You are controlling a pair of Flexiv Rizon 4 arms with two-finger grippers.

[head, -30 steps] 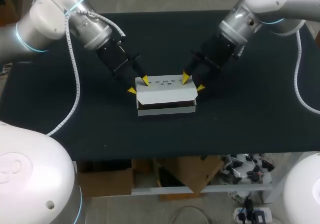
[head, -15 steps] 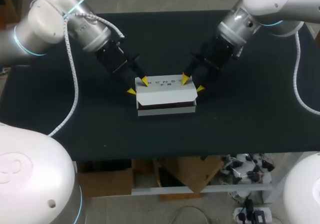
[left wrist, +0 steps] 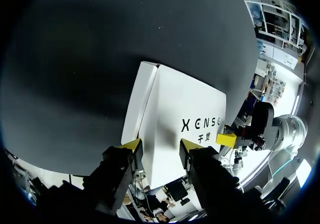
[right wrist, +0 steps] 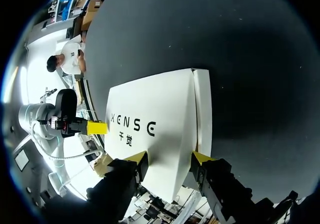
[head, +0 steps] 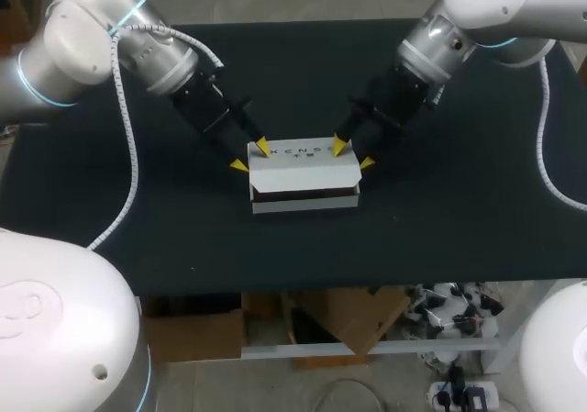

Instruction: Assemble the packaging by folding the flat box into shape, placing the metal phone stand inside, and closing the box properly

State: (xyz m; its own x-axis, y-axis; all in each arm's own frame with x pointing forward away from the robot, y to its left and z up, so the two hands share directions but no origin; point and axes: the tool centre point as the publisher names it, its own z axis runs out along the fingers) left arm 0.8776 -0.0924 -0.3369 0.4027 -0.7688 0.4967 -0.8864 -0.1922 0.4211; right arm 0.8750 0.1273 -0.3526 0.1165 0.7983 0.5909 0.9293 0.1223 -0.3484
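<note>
A white printed box [head: 303,169] sits mid-table, its lid lowered but with a dark gap along the front. My left gripper [head: 251,155] stands open astride the box's back left corner, one yellow tip over the lid and the other outside the end wall. In the left wrist view the box [left wrist: 185,134] reaches in between the left gripper [left wrist: 160,145] fingers. My right gripper [head: 353,153] stands open the same way at the back right corner. The right wrist view has the box [right wrist: 155,119] ahead of the right gripper [right wrist: 170,159]. The phone stand is not visible.
The black table [head: 459,228] surrounds the box on all sides, with nothing else lying on it. The front edge of the table runs a little below the box.
My left arm's upper links have shifted slightly to the left. Both grippers and the box stay where they were.
</note>
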